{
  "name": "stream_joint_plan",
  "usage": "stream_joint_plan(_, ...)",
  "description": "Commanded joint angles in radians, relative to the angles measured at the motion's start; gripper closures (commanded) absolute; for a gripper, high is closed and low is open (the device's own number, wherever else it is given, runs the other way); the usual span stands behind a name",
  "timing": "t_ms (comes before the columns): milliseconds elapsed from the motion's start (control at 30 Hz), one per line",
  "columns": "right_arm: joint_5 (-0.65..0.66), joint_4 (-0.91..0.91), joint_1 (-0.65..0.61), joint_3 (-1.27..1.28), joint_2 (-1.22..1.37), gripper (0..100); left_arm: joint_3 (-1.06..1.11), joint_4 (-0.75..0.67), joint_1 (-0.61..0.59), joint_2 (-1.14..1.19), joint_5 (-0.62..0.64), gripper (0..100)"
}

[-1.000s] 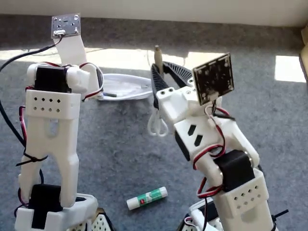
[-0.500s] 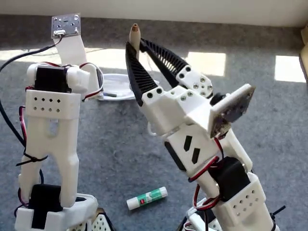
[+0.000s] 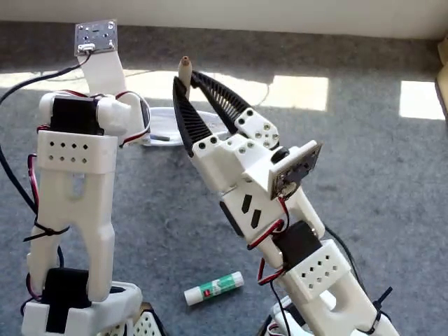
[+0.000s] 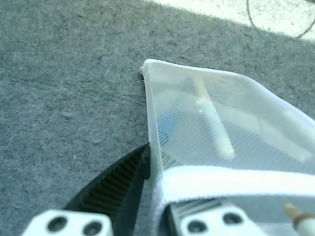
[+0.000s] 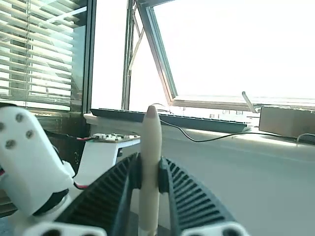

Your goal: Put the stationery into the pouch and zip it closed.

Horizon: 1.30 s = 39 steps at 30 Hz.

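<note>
Two hands shared the job: the left hand [image 4: 153, 191] was clamped on the edge of the pouch [image 4: 211, 132], probably steadying its mouth on the bench [image 3: 392, 175], while the right hand [image 3: 186, 87] pinched a pen [image 3: 185, 68] aloft, apparently for insertion. A glue stick [image 3: 214, 288] lay near the arm bases.

The right gripper [image 3: 183, 82] is held raised and tilted upward, clamped on a pen [image 3: 185, 68]; the left gripper [image 4: 155, 196] is closed on the pouch [image 4: 216, 128] edge.
</note>
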Motion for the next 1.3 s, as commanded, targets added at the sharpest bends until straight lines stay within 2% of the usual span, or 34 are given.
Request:
stream_joint_plan(0,-0.002,-0.087,-0.008,0.044,0.001,99.5,-0.038,-0.018,0.013,-0.041,0.012,99)
stream_joint_plan(333,-0.006,-0.113,-0.008,0.156,0.001,99.5,-0.038,-0.018,0.013,-0.039,0.012,99)
stream_joint_plan(833,-0.011,-0.116,-0.013,0.174,0.053,99.5,-0.038,-0.02,0.013,-0.038,0.012,99)
stream_joint_plan(1033,-0.011,-0.277,-0.01,0.176,0.186,99.5,-0.038,-0.018,0.013,-0.038,0.012,99)
stream_joint_plan(1267,-0.011,-0.294,-0.013,0.22,0.16,99.5,-0.038,-0.02,0.013,-0.038,0.011,99)
